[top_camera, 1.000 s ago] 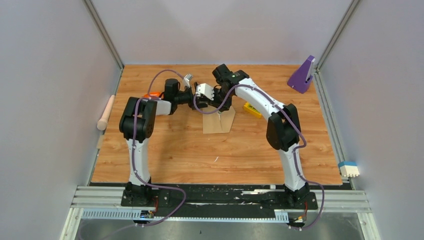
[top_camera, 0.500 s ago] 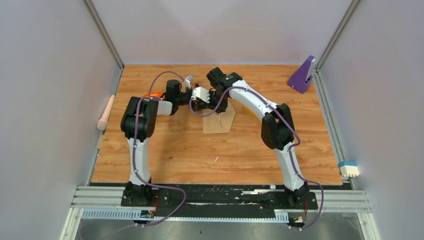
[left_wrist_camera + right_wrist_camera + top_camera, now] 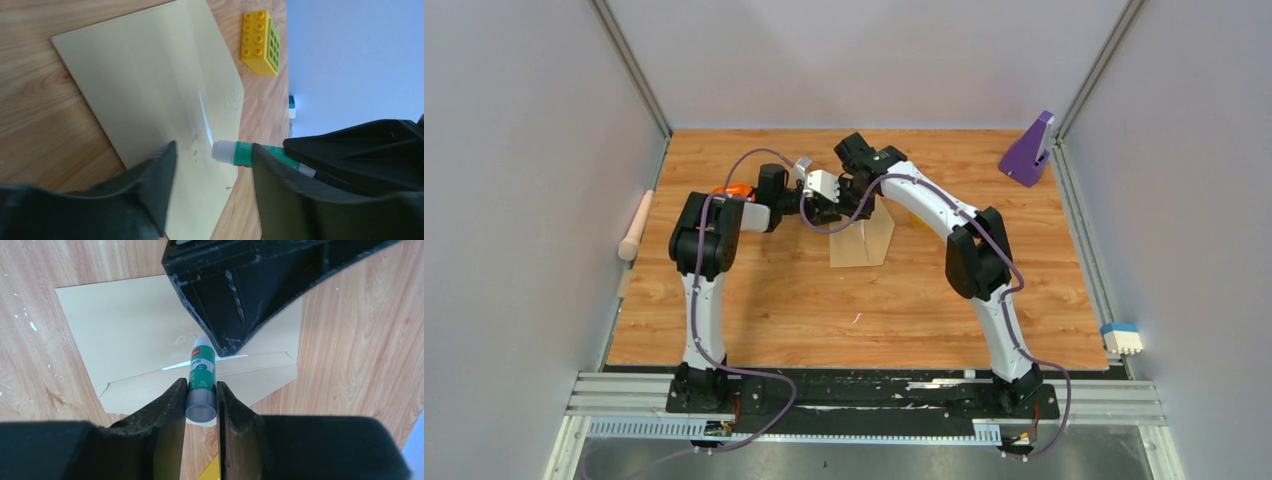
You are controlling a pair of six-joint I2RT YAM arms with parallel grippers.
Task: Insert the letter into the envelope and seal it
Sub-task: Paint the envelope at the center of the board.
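Tan envelope (image 3: 135,335), green-and-white glue stick (image 3: 202,372), yellow brick (image 3: 260,42)

Both arms bent inward, right gripper (image 3: 201,389) clamped on glue stick (image 3: 202,365), left gripper (image 3: 212,155) jaws apart around its tip.

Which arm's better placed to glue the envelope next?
Right. The right gripper is shut on the glue stick, whose white end points at the envelope. The left gripper is open, holding nothing, its fingers either side of that end.

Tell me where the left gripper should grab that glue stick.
On the glue stick, likely the white end, coming from opposite the right gripper, which clamps the grey base; only that end sticks out free, near the left gripper.
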